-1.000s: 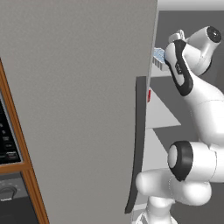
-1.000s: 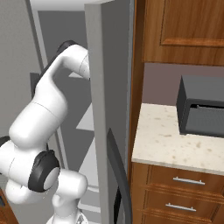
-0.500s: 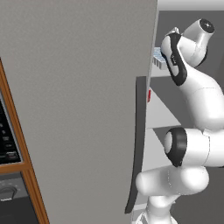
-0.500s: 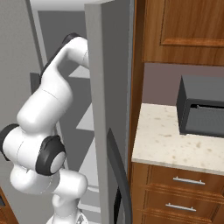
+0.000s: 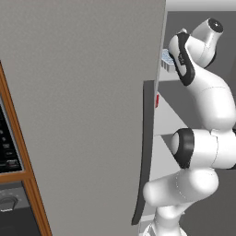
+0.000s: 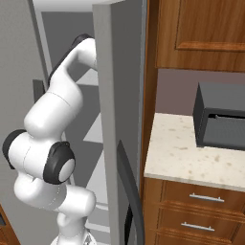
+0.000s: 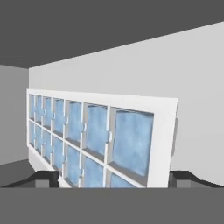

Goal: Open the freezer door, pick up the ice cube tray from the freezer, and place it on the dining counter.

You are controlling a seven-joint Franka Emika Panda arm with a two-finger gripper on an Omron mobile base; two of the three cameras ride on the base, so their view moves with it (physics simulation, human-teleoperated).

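Observation:
The freezer door stands swung open, its dark curved handle facing away from my arm; the right base view has it edge-on. My arm reaches into the freezer at an upper shelf. The ice cube tray, white with two rows of pale blue cells, lies on that shelf, and a corner of the tray peeks out beside the arm. My gripper is open, and its fingertips straddle the tray's near end. The dining counter is out of view.
Pale grey freezer shelves run below the arm. Right of the open door are wood cabinets, a speckled counter with a dark box-shaped appliance, and drawers. An oven panel sits at the far left.
The arm has stretched deeper into the freezer, with its elbow raised and swung. The door and the tray have stayed put.

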